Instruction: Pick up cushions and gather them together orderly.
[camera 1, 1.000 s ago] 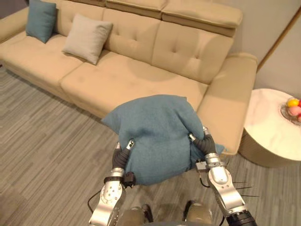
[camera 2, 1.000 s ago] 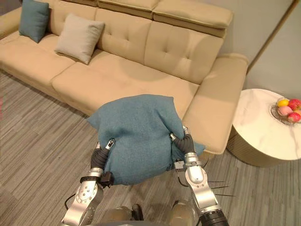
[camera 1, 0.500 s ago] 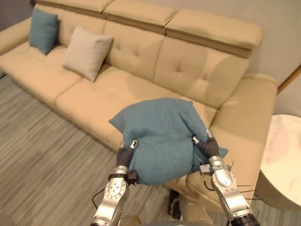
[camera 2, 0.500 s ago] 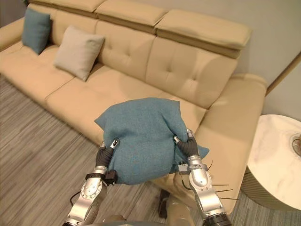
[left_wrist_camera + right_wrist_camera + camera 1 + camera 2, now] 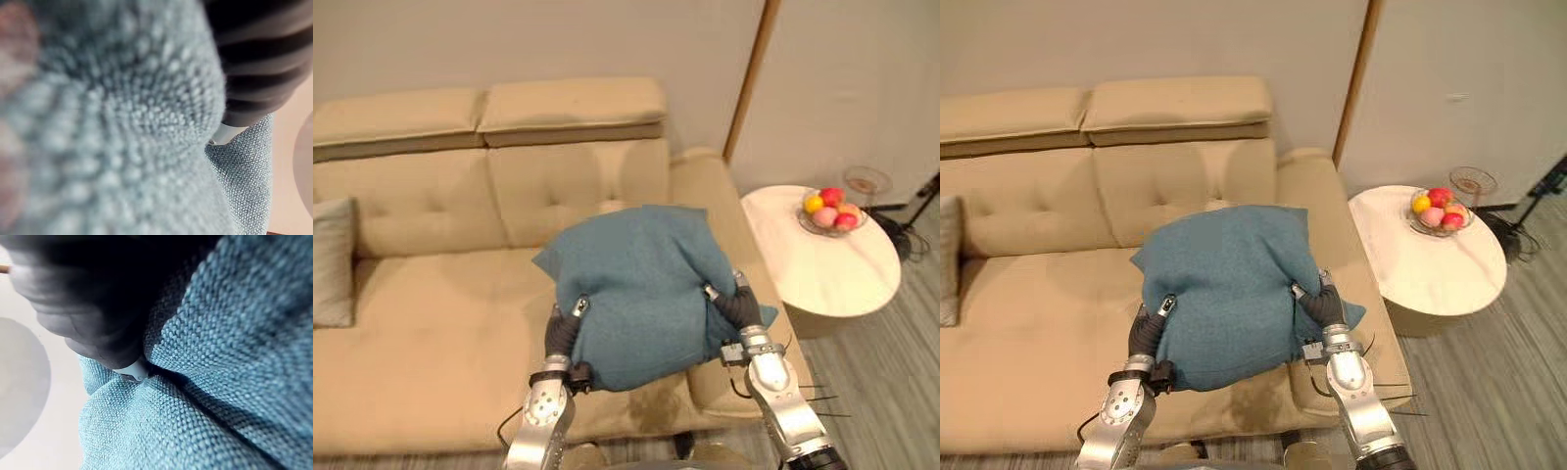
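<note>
1. While the teal cushion (image 5: 641, 284) hangs mid-frame in the left eye view, above the front edge of the beige sofa (image 5: 431, 323), the left hand (image 5: 564, 335) grips its 8 o'clock corner and the right hand (image 5: 736, 305) its 4 o'clock edge. Each thumb is pressed over the front face, clamped on the fabric.
2. Right eye view: same scene. A grey cushion (image 5: 948, 259) leans at 9 o'clock. A round table (image 5: 1430, 269) with a fruit bowl (image 5: 1438, 211) stands at 2 o'clock.
3. Left wrist view: weave pressed close against the hand; one dark finger visible.
4. Right wrist view: a fold of cloth is nipped beside the hand.
5. Judgement: light, soft and compressible, and the coarse weave is not slippery. It sags and dents at the grips, so hold opposite edges deep enough to catch the filling, not the cover alone.
</note>
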Robot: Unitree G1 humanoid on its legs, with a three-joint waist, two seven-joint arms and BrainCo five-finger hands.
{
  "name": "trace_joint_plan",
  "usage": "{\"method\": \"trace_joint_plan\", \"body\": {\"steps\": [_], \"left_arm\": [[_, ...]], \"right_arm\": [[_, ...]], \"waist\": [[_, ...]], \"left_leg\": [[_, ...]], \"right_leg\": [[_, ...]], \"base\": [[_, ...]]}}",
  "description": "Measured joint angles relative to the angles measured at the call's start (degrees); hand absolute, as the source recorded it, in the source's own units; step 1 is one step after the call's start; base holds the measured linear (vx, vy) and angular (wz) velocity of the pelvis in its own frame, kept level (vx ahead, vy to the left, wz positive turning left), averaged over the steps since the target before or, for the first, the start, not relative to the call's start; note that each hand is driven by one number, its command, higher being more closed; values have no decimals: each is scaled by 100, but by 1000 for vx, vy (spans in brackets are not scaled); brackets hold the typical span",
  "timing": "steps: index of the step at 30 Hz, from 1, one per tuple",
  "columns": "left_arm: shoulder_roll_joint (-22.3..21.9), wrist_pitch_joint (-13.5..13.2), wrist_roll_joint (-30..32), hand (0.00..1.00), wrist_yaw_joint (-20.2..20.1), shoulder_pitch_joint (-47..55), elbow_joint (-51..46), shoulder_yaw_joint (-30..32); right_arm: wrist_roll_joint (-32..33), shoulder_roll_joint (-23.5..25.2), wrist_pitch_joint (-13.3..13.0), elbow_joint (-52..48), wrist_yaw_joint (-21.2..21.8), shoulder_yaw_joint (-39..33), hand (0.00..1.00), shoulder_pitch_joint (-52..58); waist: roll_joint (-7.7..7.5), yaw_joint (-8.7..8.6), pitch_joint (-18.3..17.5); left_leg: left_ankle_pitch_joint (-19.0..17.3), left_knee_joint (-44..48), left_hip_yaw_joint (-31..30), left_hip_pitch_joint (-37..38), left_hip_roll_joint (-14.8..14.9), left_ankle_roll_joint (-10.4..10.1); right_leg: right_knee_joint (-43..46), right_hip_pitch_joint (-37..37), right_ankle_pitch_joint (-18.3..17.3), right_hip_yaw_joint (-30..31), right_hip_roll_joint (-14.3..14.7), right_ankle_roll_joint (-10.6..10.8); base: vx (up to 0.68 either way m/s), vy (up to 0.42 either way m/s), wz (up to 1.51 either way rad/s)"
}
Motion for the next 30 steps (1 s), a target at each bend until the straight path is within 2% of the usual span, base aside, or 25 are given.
{"method": "trace_joint_plan", "body": {"steps": [2,7,10,12,13,15,17,20,21,24,27,30], "left_arm": [[7,-1,38,100,13,29,-113,84],[-2,-5,129,100,423,-549,-106,418],[121,-14,301,100,814,-1911,318,495],[500,-9,325,100,1127,-3632,1150,523],[597,-5,326,100,1156,-4088,1377,566],[1060,13,324,100,1468,-5676,2042,622],[1300,15,327,100,1601,-6653,2388,629],[1464,19,375,100,1677,-8017,3168,654],[1478,21,386,0,1696,-8640,3575,704],[1477,52,382,0,1743,-9534,4161,741],[1475,117,357,0,1722,-10321,4707,802],[1461,182,293,0,1620,-10429,5007,1012]], "right_arm": [[-14,12,5,4,-6,70,100,-130],[-380,130,16,243,-320,308,100,-1215],[-546,217,47,877,-806,141,100,-2422],[-677,219,150,1574,-1173,-194,100,-3828],[-678,218,200,1760,-1227,-288,100,-4214],[-701,236,347,2320,-1527,-597,100,-5620],[-750,271,408,2547,-1733,-910,100,-6409],[-801,335,442,3206,-2034,-1360,100,-7504],[-779,343,443,3538,-2158,-1518,0,-7982],[-713,218,434,3876,-2325,-1778,0,-8543],[-355,-43,434,4546,-2389,-1903,0,-9177],[34,-131,435,4874,-2357,-1944,0,-9382]], "waist": [[-7,113,4],[-19,129,84],[-9,197,539],[-22,249,892],[-30,258,1017],[-79,276,1506],[-81,278,1692],[-79,274,1708],[-80,272,1769],[-79,190,1789],[-82,95,1872],[-77,92,2090]], "left_leg": [[5,-73,156,-43,-35,12],[48,110,240,-780,-58,80],[98,416,103,-1287,19,155],[241,572,-52,-1891,2,225],[315,569,-92,-1999,-15,233],[555,543,-182,-2328,-47,278],[719,477,-282,-2581,-77,290],[903,444,-423,-3039,-112,294],[947,440,-482,-3181,-141,312],[1154,203,-652,-3450,-219,323],[1544,-309,-857,-3737,-369,321],[1705,-549,-963,-3837,-390,308]], "right_leg": [[-16,-168,70,32,-18,53],[-94,-854,390,-8,-77,64],[-95,-1152,579,-359,-121,28],[-98,-1580,740,-619,-191,-3],[-97,-1666,797,-666,-203,-42],[-105,-1954,958,-771,-233,-65],[-121,-2178,1056,-894,-251,-88],[-206,-2531,1207,-1020,-259,-120],[-217,-2636,1233,-1066,-258,-125],[-291,-2879,1293,-1226,-313,-131],[-397,-3214,1380,-1462,-385,-154],[-413,-3350,1380,-1586,-392,-154]], "base": [[-5,58,-41],[-68,9,-16],[-201,-46,22],[-277,-43,43],[-273,-55,38],[-252,-65,24],[-172,-65,29],[-98,-50,22],[-59,-20,18],[-46,-23,32],[-38,-13,40],[-32,2,23]]}}
